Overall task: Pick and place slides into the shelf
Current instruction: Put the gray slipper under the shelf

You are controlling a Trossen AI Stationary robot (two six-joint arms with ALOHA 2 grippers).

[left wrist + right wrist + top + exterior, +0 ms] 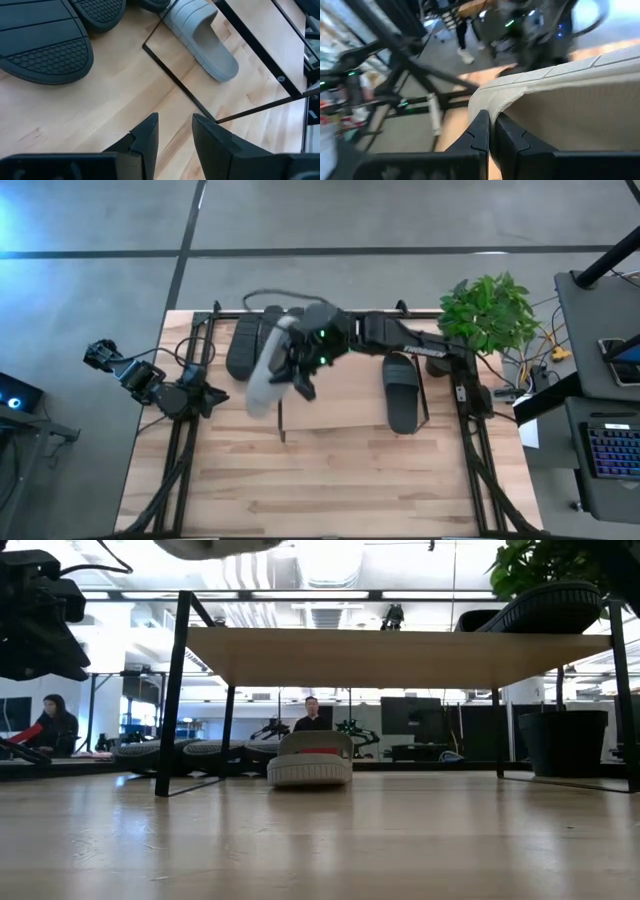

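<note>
The fingers of the right gripper are pinched tight on the edge of a light grey slide, whose pale rim is clamped between them in the right wrist view. In the high view this gripper is seen above the left half of the shelf, and the held light grey slide hangs tilted over the shelf's left edge, raised off the board. The right arm is stretched across the shelf's top board from the right side of the tabletop.

The fingers of the left gripper are parted with nothing between them, hanging above bare tabletop beside the thin black frame of the shelf. Beyond them a second light grey slide is seen lying on the tabletop under the shelf, and dark soles of black slides are seen beside it. In the high view the left gripper is found at the left edge of the tabletop.

On the top board a black slide lies on the right half, and another black slide lies on the tabletop at the back left. In the low view the light grey slide is seen resting under the top board, with dark slides to its left. People are seen in the room behind. A potted plant stands at the right rear corner.
</note>
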